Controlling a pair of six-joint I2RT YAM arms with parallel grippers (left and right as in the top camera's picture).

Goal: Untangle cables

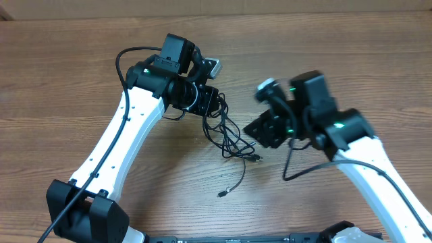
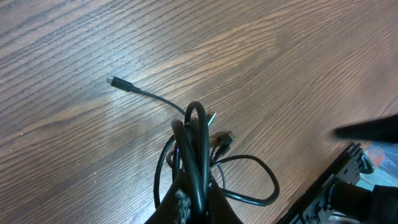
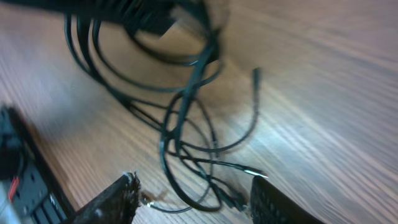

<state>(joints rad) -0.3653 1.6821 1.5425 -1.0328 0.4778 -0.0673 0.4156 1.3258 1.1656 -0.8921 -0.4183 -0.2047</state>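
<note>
1. The cables (image 1: 229,138) are one tangle of thin black cords near the middle of the bench (image 1: 81,81). Its upper end is bunched in the left fingers (image 1: 208,102), which are closed tight on it. In the left wrist view, a loop of several strands stands up out of the clamp.

2. From that grip the tangle spreads away from the left arm, towards the right arm and the near side of the bench. Its long axis runs roughly from one set of fingers to the other.

3. A loose tail (image 1: 233,183) with a small plug at its tip trails out past the loops and appears to lie on the wood. It is well apart from both arms.

4. The right fingers (image 1: 264,130) stand apart and hold nothing. They are just beside the free end of the tangle. In the right wrist view, a silver-tipped end and a few crossing strands lie between and just ahead of the two tips. That view is blurred, so I cannot tell whether any strand touches a fingertip.

5. The right arm is the nearer one to the free ends, so it is probably best placed to pick one strand and draw it away from the left grip, along the tangle's long axis.
</note>
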